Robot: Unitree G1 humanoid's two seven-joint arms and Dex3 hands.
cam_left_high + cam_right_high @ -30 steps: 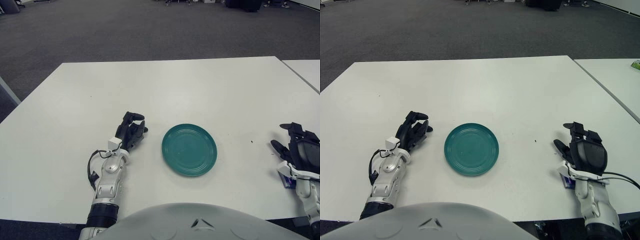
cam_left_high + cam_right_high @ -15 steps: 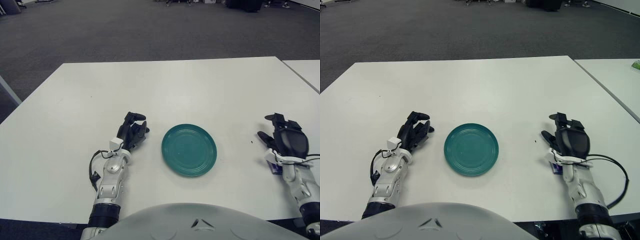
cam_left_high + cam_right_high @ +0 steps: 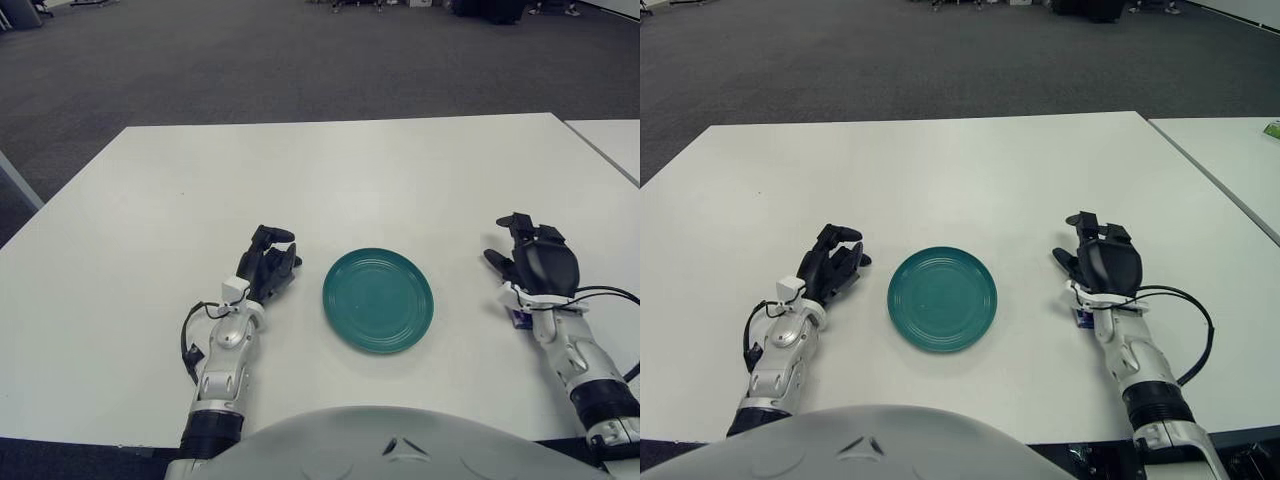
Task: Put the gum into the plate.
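Note:
A round teal plate (image 3: 378, 300) lies empty on the white table, near its front edge. My right hand (image 3: 538, 263) is to the right of the plate, back of the hand facing up, fingers curled. A small blue and white gum pack (image 3: 518, 318) peeks out under the heel of that hand and travels with it. About a hand's width of bare table separates this hand from the plate's rim. My left hand (image 3: 268, 264) shows just left of the plate, fingers loosely bent and holding nothing.
The white table (image 3: 350, 180) stretches far behind the plate. A second white table (image 3: 612, 138) adjoins at the right, with a small green item (image 3: 1272, 128) at its far edge. Dark carpet lies beyond.
My right hand has moved left from the table's right edge towards the plate, carrying the gum pack with it. The left hand has barely shifted.

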